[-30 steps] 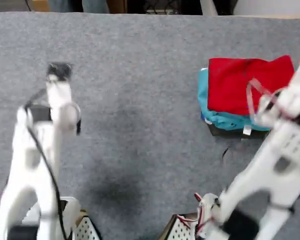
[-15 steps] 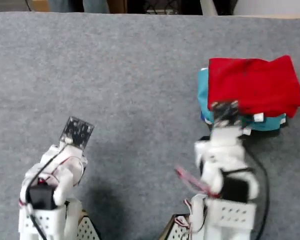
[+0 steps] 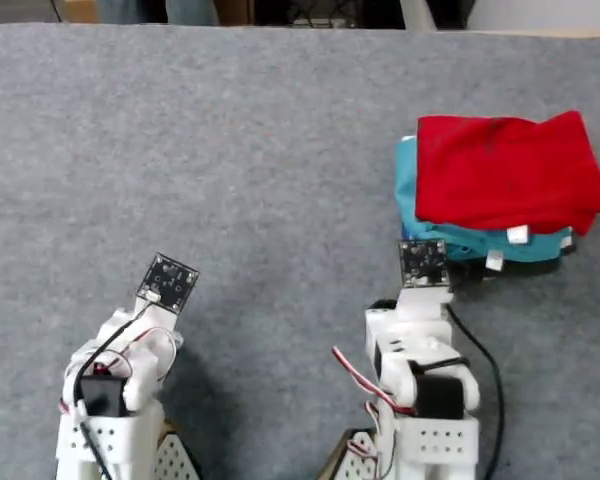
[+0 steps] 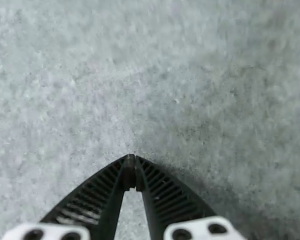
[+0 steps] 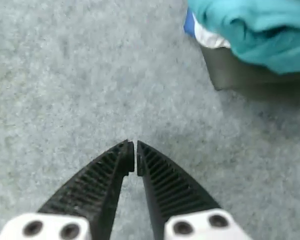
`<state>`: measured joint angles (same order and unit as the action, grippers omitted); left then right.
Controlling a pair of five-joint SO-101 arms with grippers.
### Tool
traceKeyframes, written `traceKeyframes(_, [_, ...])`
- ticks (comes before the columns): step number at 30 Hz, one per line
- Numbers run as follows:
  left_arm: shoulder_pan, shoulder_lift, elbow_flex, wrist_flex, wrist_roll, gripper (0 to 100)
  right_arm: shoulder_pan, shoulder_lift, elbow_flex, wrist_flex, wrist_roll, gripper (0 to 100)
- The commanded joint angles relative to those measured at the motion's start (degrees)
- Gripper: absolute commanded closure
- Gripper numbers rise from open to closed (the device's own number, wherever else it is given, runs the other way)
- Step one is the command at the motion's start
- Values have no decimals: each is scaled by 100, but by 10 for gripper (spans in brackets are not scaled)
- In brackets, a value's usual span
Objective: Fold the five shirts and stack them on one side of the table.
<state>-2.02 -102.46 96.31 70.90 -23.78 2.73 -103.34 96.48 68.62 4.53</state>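
A stack of folded shirts lies at the right of the grey table, with a red shirt [image 3: 505, 172] on top and a teal shirt [image 3: 460, 240] under it. In the right wrist view the teal shirt [image 5: 250, 25] rests over blue-white and dark layers [image 5: 240, 75]. My right gripper [image 5: 135, 152] hangs shut and empty over bare cloth just short of the stack. My left gripper [image 4: 129, 167] is shut and empty above bare grey cloth. In the high view the left arm [image 3: 120, 370] is folded back at the front left, the right arm [image 3: 420, 340] at the front centre-right.
The grey felt table [image 3: 260, 150] stretches wide across the left and middle. Both arm bases stand at the front edge. A dark strip of furniture and room runs behind the table's far edge [image 3: 280, 12].
Both arms have drawn back from an extended pose toward their bases at the front edge. The right arm swung away from beside the stack, and the red shirt's right side now lies uncovered.
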Motion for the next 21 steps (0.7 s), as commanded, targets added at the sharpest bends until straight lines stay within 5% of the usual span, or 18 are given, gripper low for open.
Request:
traceKeyframes(1, [4,-9,101,-35,-35,970,-35,-488,4,97,-62,984])
traceKeyframes(21, [13,18,101,-26,-26,969,-44,-497,4,615,-26,984])
